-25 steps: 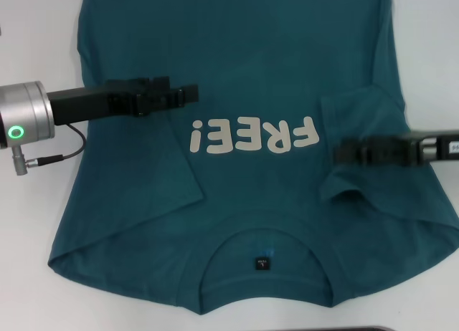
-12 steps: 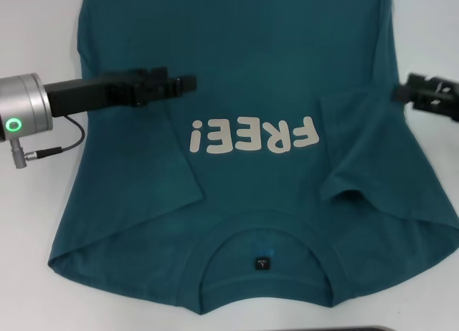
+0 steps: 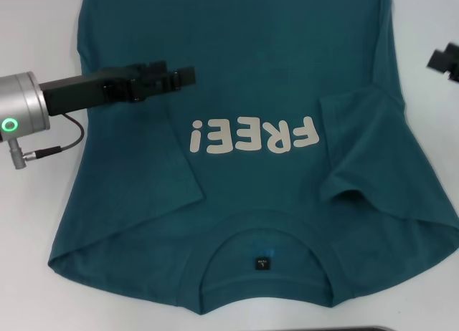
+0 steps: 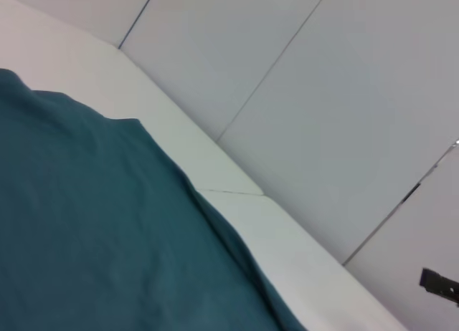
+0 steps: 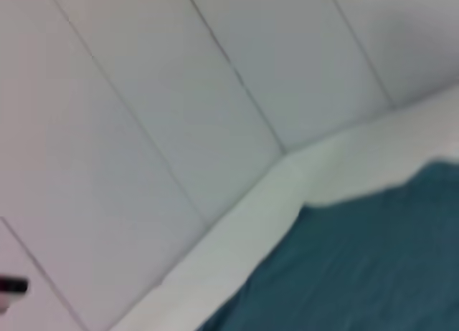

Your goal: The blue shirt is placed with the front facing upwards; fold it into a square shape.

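The blue shirt [image 3: 251,94] lies spread on the white table [image 3: 36,30], front up, collar nearest the robot, with the pale "FREE!" lettering [image 3: 254,135] across the chest and the small black label [image 3: 262,263] inside the collar. Both short sleeves are already turned inward onto the body; the right sleeve fold [image 3: 358,148] sits where it did a second ago, its lower edge puckered.

The right gripper [image 3: 446,60] has pulled away: a second ago it lay over that fold, half a second ago it was at the shirt's right edge, and now only its dark tip shows at the picture's border, off the cloth (whether its fingers are parted cannot be told).

The left gripper [image 3: 183,77] hangs over the shirt's upper left chest, slightly farther from the robot than before, holding no fabric; its finger state cannot be told either.
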Motion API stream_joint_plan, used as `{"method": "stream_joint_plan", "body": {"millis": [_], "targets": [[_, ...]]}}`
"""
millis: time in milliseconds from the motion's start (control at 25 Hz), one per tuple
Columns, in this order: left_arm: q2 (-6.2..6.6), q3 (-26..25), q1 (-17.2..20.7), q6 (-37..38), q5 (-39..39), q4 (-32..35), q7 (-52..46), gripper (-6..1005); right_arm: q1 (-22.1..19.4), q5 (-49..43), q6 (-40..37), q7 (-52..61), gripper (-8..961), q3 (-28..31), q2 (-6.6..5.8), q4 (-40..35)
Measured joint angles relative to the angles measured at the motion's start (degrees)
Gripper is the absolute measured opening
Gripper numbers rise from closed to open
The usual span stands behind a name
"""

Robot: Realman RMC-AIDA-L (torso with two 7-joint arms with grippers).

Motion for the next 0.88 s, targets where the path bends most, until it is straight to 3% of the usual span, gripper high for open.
{"method": "stream_joint_plan", "body": {"millis": [280,600,880], "targets": [[0.10,0.00,0.47,2.36,-0.58,-0.01,-0.23,890,-2.23,5.52,1.36,-5.14,889,0.11,0.78,-0.19],[0.70,-0.07,0.89,2.65,-0.70,-0.05,-0.48,893,-2.46,5.34,0.65,-2.56,898,-0.44,0.62,-0.31],[1.29,-0.01,1.67,2.70,-0.62,-0.05,-0.91,895,-2.44,5.05,-1.35,-3.51,913,-4.57,0.26,-0.92]]}}
